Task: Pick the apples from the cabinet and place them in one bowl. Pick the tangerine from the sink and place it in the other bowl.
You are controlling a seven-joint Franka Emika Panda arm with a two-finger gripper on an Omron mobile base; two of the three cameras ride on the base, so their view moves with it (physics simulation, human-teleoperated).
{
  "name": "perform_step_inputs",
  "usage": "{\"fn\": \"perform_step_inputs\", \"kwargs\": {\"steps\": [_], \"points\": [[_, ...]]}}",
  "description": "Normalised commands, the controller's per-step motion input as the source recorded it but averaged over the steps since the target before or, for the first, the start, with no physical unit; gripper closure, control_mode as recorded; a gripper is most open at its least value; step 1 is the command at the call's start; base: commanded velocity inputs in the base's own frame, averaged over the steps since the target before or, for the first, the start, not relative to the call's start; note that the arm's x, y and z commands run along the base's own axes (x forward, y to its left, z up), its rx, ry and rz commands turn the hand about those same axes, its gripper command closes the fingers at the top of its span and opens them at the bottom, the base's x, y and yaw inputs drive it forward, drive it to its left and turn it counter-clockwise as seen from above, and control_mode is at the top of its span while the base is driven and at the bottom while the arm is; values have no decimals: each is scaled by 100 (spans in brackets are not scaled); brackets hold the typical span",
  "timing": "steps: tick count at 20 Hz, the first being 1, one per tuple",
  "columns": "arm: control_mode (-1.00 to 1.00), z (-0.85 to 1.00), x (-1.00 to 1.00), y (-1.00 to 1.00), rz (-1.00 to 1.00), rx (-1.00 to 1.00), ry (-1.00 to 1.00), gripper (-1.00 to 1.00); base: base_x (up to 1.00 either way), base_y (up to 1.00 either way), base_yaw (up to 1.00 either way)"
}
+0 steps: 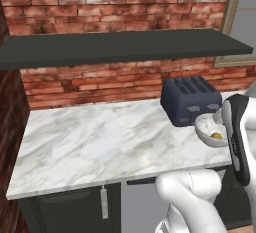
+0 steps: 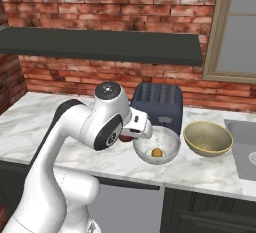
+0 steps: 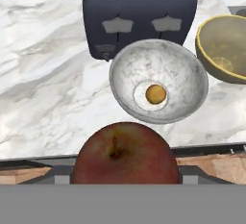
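One dark red apple (image 3: pixel 126 153) sits clamped in the gripper (image 3: pixel 126 177), stem up, with the pale bowl (image 3: pixel 190 74) at 12 o'clock beyond it. Its finger tips show on either side of the fruit. One small yellow-orange fruit (image 3: pixel 155 94) lies in that bowl; one tan-olive bowl (image 3: pixel 211 50), cut off, stands at 2 o'clock beside one toaster (image 3: pixel 139 11).

The arm (image 2: pixel 75 147) is glossy white, built of rounded, bulbous segments joined by dark grey-black bands (one joint carries a round grey cap). A boxy white end effector (image 2: pixel 137 126) sits at its tip.
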Motion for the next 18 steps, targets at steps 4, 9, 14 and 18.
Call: {"fn": "perform_step_inputs", "kwargs": {"steps": [4, 9, 14, 18], "points": [[-100, -8, 44, -21, 0, 0, -5, 100, 0, 0, 0], [-100, -11, 31, -12, 0, 0, 0, 100, 0, 0, 0], [-100, -25, 31, -8, 0, 0, 0, 100, 0, 0, 0], [-100, -41, 26, -17, 0, 0, 0, 100, 0, 0, 0]]}}
